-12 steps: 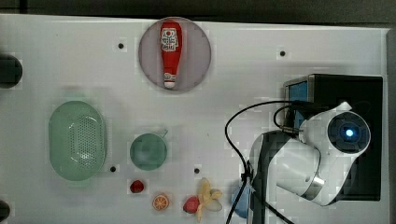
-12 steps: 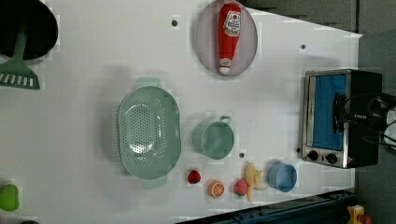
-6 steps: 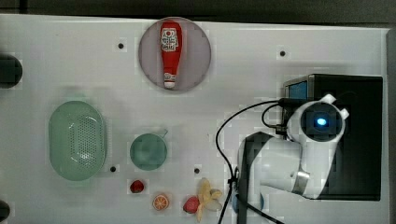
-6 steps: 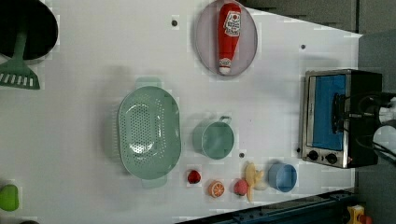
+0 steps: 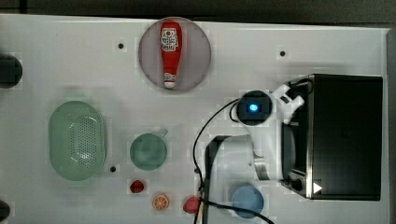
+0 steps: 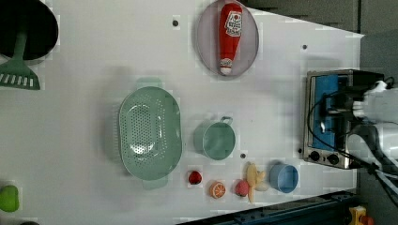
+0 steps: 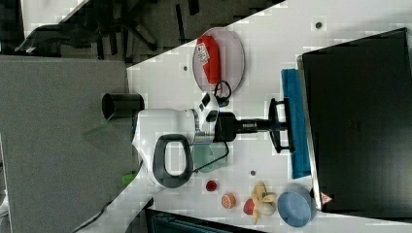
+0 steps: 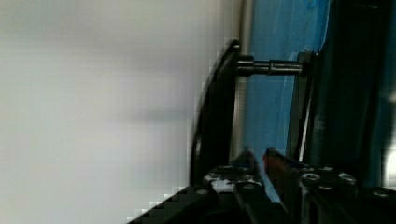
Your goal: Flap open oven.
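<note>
Right now the claw point(image 7: 268, 125) points steeply down at the front of the toaster oven point(image 7: 359, 121). In the wrist view its fingers point(image 8: 246, 158) stand a little apart, with blue glass showing in the narrow gap. At the claw runs the dark door handle point(image 8: 217, 116), held off the glass on a bolt. We cannot tell whether the fingers touch it.

Straight ahead of the claw is the blue-tinted door point(image 7: 296, 97), tipped out from the top of the silver front frame, so the oven is partly open. Its black box stands beyond the claw at the edge of the white table point(image 5: 70, 56). Two small black knobs point(image 6: 324, 158) sit at one end of the front.

Near the claw, by the knob end of the oven, stands a blue bowl point(image 5: 247, 199). Just past the bowl are a peeled toy banana point(image 7: 262, 196) and an orange slice point(image 5: 160, 202). Farther from the claw we see a green cup point(image 5: 148, 151). On the claw's other side a ketchup bottle point(image 5: 170, 51) lies on a round plate point(image 5: 196, 60). Well apart from the claw, past the cup, sits a green colander point(image 5: 77, 140).
</note>
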`<state>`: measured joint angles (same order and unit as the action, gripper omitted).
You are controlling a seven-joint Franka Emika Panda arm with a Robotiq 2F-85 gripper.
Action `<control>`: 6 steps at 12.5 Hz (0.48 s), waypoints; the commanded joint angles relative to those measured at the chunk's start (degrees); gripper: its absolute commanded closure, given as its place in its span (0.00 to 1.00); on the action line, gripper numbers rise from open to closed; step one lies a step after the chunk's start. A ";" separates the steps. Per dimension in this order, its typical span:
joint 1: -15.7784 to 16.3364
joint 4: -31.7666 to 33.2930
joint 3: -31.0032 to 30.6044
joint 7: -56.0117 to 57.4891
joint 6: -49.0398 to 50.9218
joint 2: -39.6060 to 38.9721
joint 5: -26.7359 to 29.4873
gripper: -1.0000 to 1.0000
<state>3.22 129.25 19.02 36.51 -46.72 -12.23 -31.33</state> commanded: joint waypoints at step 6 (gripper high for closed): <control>8.94 -0.43 -3.78 -33.33 -0.12 -12.07 -14.72 0.83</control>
<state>11.65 128.58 14.52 11.67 -47.11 -25.79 -46.36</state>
